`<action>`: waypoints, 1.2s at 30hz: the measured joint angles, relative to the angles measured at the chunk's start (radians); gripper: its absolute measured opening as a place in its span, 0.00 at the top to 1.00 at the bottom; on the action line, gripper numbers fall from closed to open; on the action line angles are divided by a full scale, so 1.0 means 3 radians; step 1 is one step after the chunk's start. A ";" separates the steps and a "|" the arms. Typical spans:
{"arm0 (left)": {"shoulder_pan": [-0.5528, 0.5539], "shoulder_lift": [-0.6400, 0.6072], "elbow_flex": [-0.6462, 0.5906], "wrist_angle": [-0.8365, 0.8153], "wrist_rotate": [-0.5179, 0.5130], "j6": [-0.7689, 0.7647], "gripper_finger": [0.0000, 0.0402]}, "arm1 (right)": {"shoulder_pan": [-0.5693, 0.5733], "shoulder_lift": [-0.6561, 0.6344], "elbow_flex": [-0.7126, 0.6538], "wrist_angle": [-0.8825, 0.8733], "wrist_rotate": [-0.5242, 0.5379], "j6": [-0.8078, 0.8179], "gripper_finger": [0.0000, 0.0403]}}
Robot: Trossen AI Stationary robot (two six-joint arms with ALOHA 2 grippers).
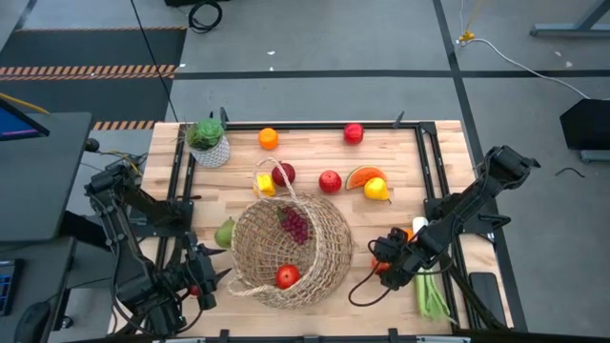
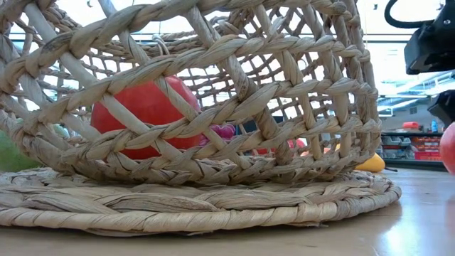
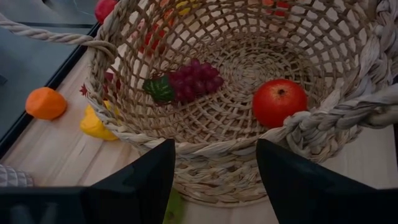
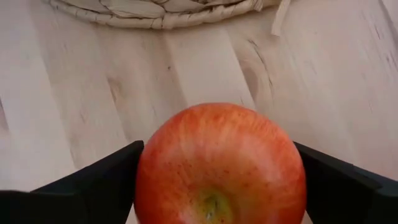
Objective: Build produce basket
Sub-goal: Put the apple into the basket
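1. Carrying a red apple (image 4: 219,168) clamped between its 2 fingers, the right gripper (image 1: 384,253) sits low over the surface (image 1: 381,219), just beside the wicker basket (image 1: 329,229) on its right.
2. Standing upright on its base, the basket has its mouth facing up; inside it rest another red apple (image 3: 279,101) and purple grapes (image 3: 193,79).
3. Facing that mouth, the left gripper (image 3: 214,168) waits near the rim with its fingers spread apart and nothing between them.
4. Loose produce remains out on the surface: an orange (image 1: 268,138), 3 more red apples, a lemon (image 1: 377,190), a green pear (image 1: 225,232) touching the basket's left side, and a leek (image 1: 431,295) at the near-right edge.
5. Judging by this, the step in hand is delivering the gripped apple. The next move calls for lifting it over the basket wall, then releasing it gently.
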 joint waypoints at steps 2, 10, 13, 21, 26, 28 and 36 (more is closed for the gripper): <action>0.0000 0.0000 0.0000 0.0003 0.0003 0.0000 0.42 | -0.0001 -0.0015 0.0009 -0.0030 -0.0001 0.0003 0.10; 0.0001 0.0001 0.0000 0.0006 0.0141 -0.0001 0.42 | -0.0004 -0.0014 0.0405 -0.0516 -0.0008 -0.0126 0.15; 0.0001 0.0001 0.0001 0.0005 0.0145 0.0025 0.42 | -0.0004 -0.0014 0.0728 -0.0806 0.0017 -0.0233 0.15; 0.0081 0.0001 0.0053 -0.0029 0.0138 0.0207 0.42 | -0.0100 -0.0015 0.1888 -0.1243 0.0529 -0.1015 0.14; 0.0210 0.0001 0.0221 -0.0029 0.0113 0.0538 0.42 | -0.0188 -0.0018 0.2631 -0.1123 0.1032 -0.1785 0.14; 0.0271 0.0001 0.0331 -0.0028 0.0109 0.0790 0.42 | -0.0234 -0.0018 0.2823 -0.0906 0.1307 -0.2140 0.14; 0.0486 0.0001 0.0772 -0.0036 0.0109 0.1512 0.42 | -0.0677 0.0215 0.2888 0.0417 0.0940 -0.3113 0.14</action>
